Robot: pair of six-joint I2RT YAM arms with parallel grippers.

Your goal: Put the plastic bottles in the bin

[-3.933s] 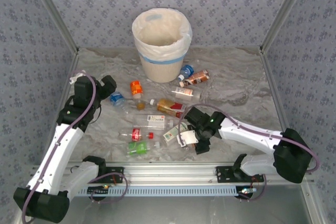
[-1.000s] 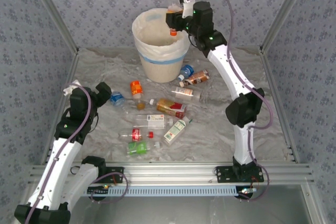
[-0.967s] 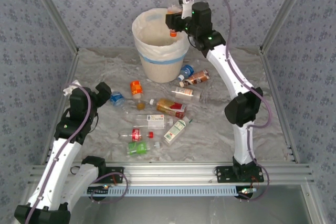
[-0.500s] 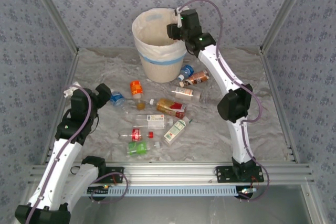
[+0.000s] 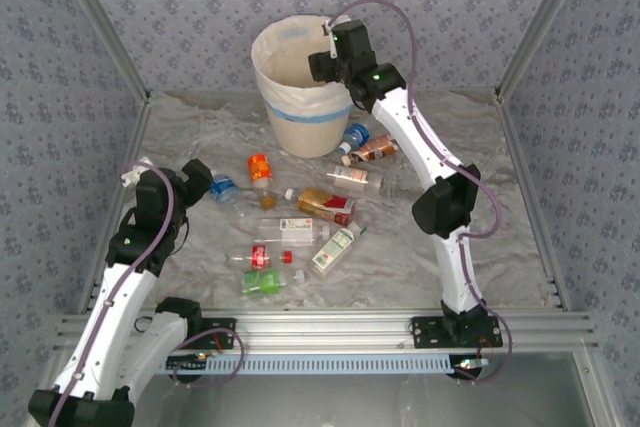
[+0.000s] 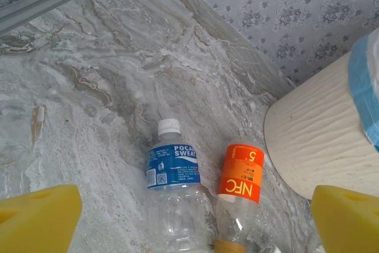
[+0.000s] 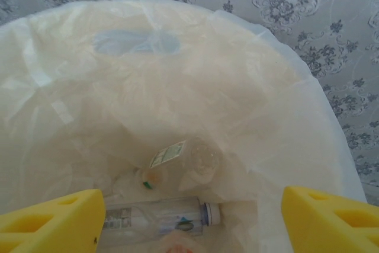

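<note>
Right jaws gape empty over the bin (image 5: pixel 295 127). Left jaws, wide and empty, face a blue-labelled bottle (image 6: pixel 173 167) on the surface (image 6: pixel 77 105).

There is one bin (image 5: pixel 300 137). About eleven plastic bottles (image 5: pixel 325 204) lie outside it. At least two more are visible inside it.
</note>
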